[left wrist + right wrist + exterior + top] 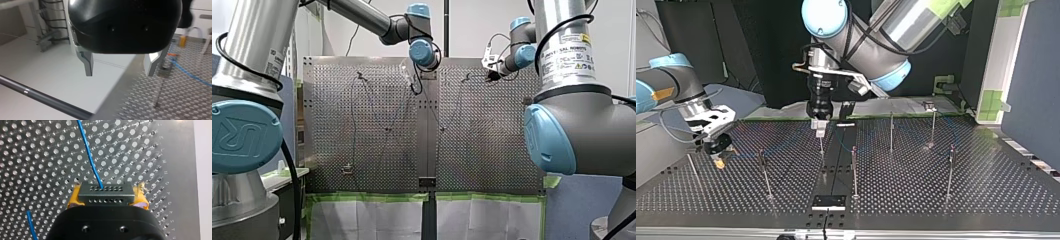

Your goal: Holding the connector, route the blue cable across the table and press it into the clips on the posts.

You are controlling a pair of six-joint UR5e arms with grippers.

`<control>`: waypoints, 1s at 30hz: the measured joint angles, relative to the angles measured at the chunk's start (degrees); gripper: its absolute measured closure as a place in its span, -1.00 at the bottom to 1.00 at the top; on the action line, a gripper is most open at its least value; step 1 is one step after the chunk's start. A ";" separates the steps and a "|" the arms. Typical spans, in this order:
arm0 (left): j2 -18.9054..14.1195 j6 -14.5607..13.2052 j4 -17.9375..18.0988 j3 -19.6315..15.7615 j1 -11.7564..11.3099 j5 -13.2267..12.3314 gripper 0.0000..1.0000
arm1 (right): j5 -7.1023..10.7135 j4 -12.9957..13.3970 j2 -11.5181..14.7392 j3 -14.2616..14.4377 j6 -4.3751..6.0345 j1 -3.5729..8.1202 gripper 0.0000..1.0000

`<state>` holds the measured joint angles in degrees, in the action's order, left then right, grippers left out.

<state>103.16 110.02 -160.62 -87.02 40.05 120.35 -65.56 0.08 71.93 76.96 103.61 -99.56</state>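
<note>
Bright, even room light washes the silver perforated metal table [377,125] pale in the front view, while the top view's backdrop is dark. Hole rims glint ahead of my right arm's yellow-padded gripper [107,195]. Soft glare sits on my left arm's black gripper [119,66].

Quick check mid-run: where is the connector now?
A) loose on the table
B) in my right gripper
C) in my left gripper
B: the right wrist view shows the connector clamped in my right gripper, blue cable leaving it; my left gripper stands open, empty.
</note>
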 joint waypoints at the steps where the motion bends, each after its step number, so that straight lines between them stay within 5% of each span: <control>1: 0.45 -0.03 0.48 -0.45 0.04 0.02 -1.00 | -0.01 0.01 -0.01 0.00 -0.02 0.00 1.00; 12: 2.84 -0.37 5.68 -5.67 0.49 -0.04 -1.00 | -0.02 0.01 -0.02 0.00 -0.06 -0.07 1.00; 22: 2.87 -4.27 10.62 -10.62 0.57 0.01 -1.00 | -0.02 0.01 -0.05 0.00 -0.11 -0.03 1.00; 30: 2.87 -4.88 14.66 -14.65 0.34 -0.12 -1.00 | 0.03 -0.06 -0.02 0.00 -0.14 -0.06 1.00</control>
<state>106.02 105.14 -145.95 -101.67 40.40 120.24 -65.53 0.02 71.91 76.96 103.47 -99.61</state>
